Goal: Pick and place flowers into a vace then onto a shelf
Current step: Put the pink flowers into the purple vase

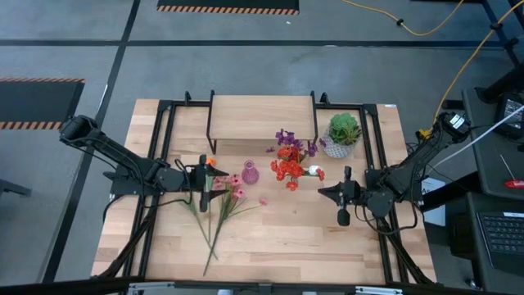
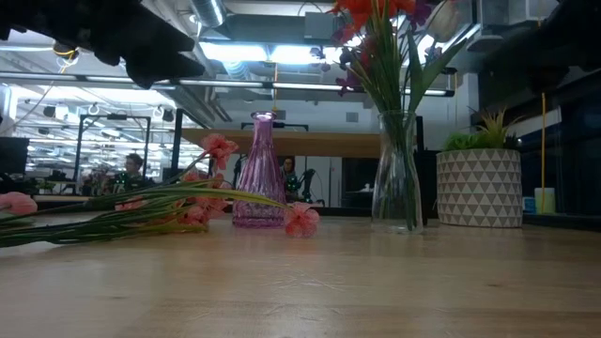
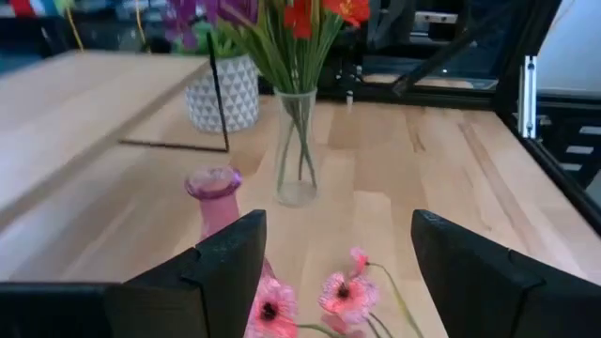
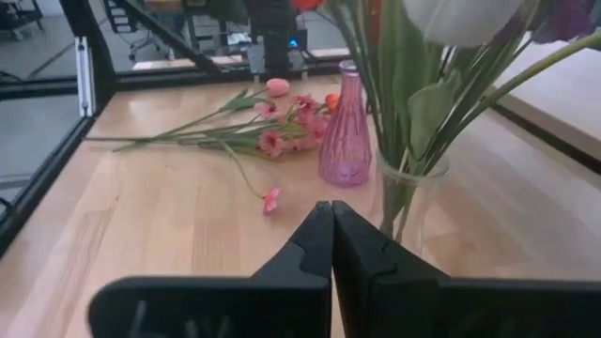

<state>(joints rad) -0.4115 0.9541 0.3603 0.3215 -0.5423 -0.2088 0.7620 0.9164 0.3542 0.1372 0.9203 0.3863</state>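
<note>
Several loose pink and orange flowers (image 1: 221,203) lie flat on the table left of centre; they also show in the low view (image 2: 141,211). One loose pink bloom (image 1: 264,200) lies apart. An empty pink glass vase (image 1: 250,173) stands beside them. A clear glass vase (image 2: 399,178) holds red, purple and white flowers (image 1: 291,164). The shelf (image 1: 262,115) stands at the far edge. My left gripper (image 1: 203,182) is open above the loose flowers' blooms (image 3: 343,293), touching nothing. My right gripper (image 1: 342,197) is shut and empty, right of the clear vase (image 4: 404,197).
A spiky green plant in a white patterned pot (image 1: 342,135) stands right of the shelf. Black frame rails (image 1: 164,131) run along both sides of the table. Bare tabletop (image 1: 286,238) lies toward the near edge. People sit in the room behind (image 2: 134,169).
</note>
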